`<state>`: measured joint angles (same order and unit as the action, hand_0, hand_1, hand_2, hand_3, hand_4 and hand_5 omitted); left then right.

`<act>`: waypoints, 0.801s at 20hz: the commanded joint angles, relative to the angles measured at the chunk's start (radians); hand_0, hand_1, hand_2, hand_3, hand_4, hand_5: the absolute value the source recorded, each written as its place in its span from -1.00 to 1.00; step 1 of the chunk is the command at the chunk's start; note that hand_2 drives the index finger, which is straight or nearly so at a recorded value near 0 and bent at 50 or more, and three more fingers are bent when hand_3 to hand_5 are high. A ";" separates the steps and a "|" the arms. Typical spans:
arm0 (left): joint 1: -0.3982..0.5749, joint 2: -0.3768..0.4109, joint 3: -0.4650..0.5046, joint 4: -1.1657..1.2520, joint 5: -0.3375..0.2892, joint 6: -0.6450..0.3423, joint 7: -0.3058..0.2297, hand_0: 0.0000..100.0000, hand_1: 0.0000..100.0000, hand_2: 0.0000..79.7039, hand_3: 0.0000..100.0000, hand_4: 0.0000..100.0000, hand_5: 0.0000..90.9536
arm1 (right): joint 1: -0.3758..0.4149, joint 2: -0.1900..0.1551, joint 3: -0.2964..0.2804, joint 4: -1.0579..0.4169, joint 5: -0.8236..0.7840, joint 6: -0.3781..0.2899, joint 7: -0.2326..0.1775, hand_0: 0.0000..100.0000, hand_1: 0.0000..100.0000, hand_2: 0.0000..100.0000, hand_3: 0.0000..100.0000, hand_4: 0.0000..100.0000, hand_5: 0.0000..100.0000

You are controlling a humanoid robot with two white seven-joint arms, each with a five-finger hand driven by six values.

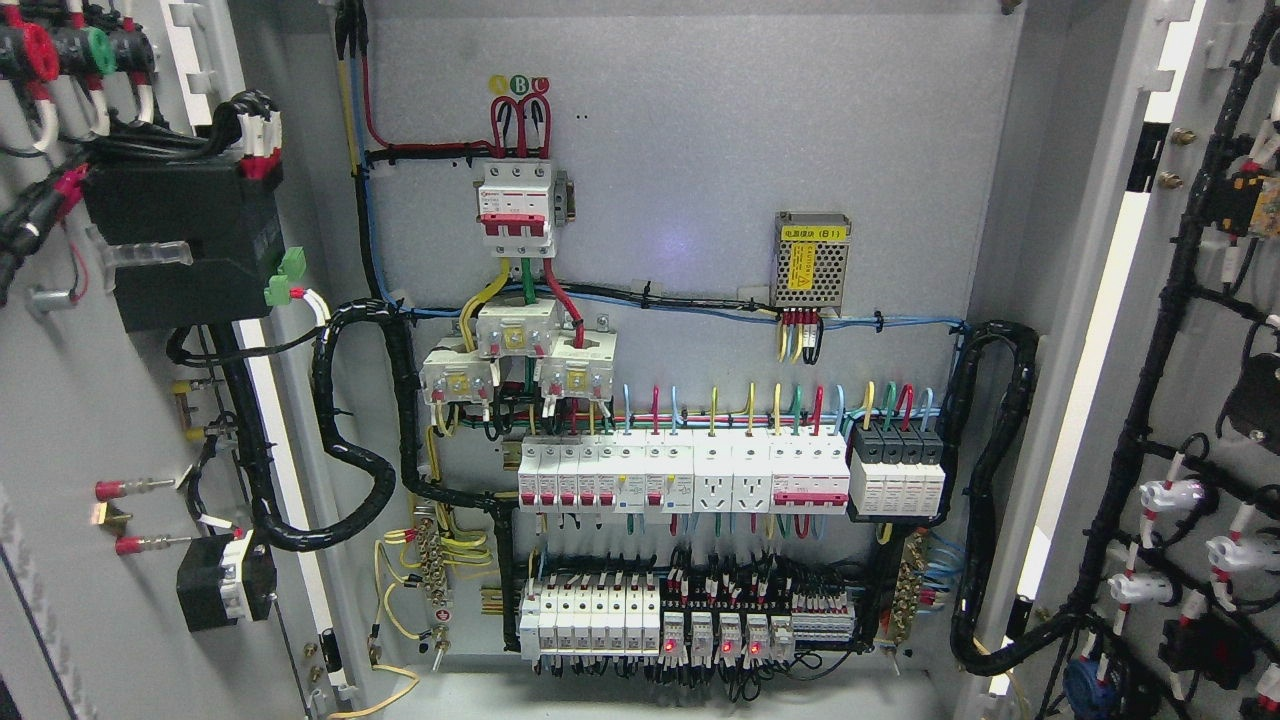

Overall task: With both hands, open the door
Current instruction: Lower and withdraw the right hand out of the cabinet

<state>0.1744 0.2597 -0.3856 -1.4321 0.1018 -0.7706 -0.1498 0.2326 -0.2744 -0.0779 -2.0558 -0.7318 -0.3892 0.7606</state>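
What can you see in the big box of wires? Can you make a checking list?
Surface: grey back panel, bare at the top.
Job's things: left door and right door both swung wide open.
Clutter: nothing seen.
Grippers: no hands in view.
Cables: black looms loop to each door; coloured wires feed the breakers.
Surroundings: red lights on the relays; small power supply at the upper right.
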 commanded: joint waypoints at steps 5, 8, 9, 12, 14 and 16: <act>0.011 0.018 -0.065 -0.320 -0.007 -0.802 0.022 -1.00 -1.00 -1.00 -1.00 -1.00 -1.00 | 0.033 -0.045 -0.141 -0.035 -0.095 -0.007 -0.285 -1.00 -1.00 -1.00 -1.00 -1.00 -1.00; 0.007 -0.013 -0.056 -0.378 -0.005 -0.811 0.021 -1.00 -1.00 -1.00 -1.00 -1.00 -1.00 | 0.028 -0.068 -0.152 -0.037 -0.095 -0.011 -0.284 -1.00 -1.00 -1.00 -1.00 -1.00 -1.00; 0.001 -0.028 -0.052 -0.396 -0.007 -0.809 0.021 -1.00 -1.00 -1.00 -1.00 -1.00 -1.00 | 0.025 -0.071 -0.158 -0.037 -0.095 -0.016 -0.284 -1.00 -1.00 -1.00 -1.00 -1.00 -1.00; -0.012 -0.065 -0.039 -0.470 -0.005 -0.809 0.019 -1.00 -1.00 -1.00 -1.00 -1.00 -1.00 | 0.027 -0.072 -0.160 -0.037 -0.097 -0.049 -0.282 -1.00 -1.00 -1.00 -1.00 -1.00 -1.00; -0.013 -0.079 -0.039 -0.531 -0.005 -0.809 0.019 -1.00 -1.00 -1.00 -1.00 -1.00 -1.00 | 0.027 -0.072 -0.160 -0.037 -0.097 -0.059 -0.282 -1.00 -1.00 -1.00 -1.00 -1.00 -1.00; -0.015 -0.124 -0.032 -0.559 -0.005 -0.811 0.019 -1.00 -1.00 -1.00 -1.00 -1.00 -1.00 | 0.028 -0.074 -0.160 -0.035 -0.097 -0.059 -0.282 -1.00 -1.00 -1.00 -1.00 -1.00 -1.00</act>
<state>0.1688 0.2301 -0.4225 -1.7617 0.0966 -0.7709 -0.1252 0.2586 -0.3228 -0.1958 -2.0836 -0.8226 -0.4401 0.4799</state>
